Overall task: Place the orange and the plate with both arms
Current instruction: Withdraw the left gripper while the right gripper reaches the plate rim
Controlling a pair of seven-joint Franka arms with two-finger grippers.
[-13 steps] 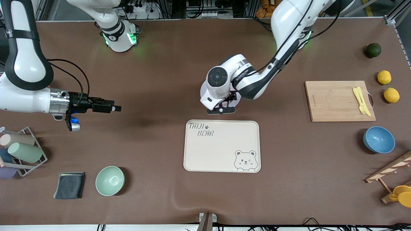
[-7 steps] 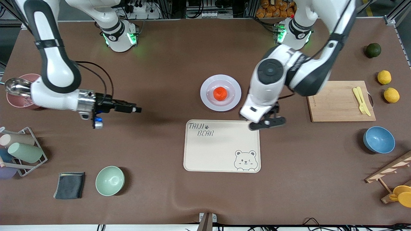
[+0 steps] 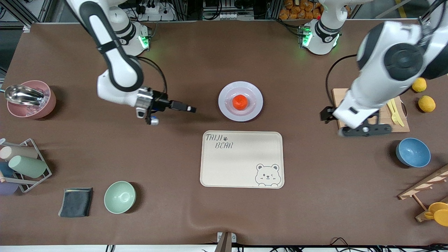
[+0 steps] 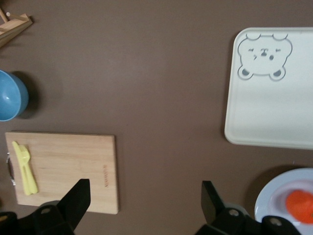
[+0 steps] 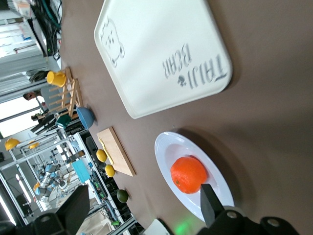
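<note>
The orange (image 3: 240, 101) sits in the middle of the pale plate (image 3: 257, 105) at the table's centre, just farther from the front camera than the cream tray. My right gripper (image 3: 189, 109) hovers open and empty beside the plate, toward the right arm's end; its wrist view shows the orange (image 5: 188, 174) on the plate (image 5: 165, 149) just ahead of the gripper (image 5: 142, 208). My left gripper (image 3: 365, 130) hangs open and empty over the cutting board's corner. In its wrist view the gripper (image 4: 144, 205) frames bare table, with the plate (image 4: 274, 198) and orange (image 4: 301, 205) off to one side.
A cream bear tray (image 3: 241, 164) lies nearer the camera than the plate. At the left arm's end are a cutting board (image 3: 341, 95), a blue bowl (image 3: 413, 152) and lemons (image 3: 427, 103). A mint bowl (image 3: 119, 197), grey cloth (image 3: 76, 202), cup rack (image 3: 24, 164) and pink bowl (image 3: 29, 99) lie at the right arm's end.
The left arm swung from over the plate to the cutting board, uncovering the orange on the plate. The right gripper travelled toward the plate. Both stayed open.
</note>
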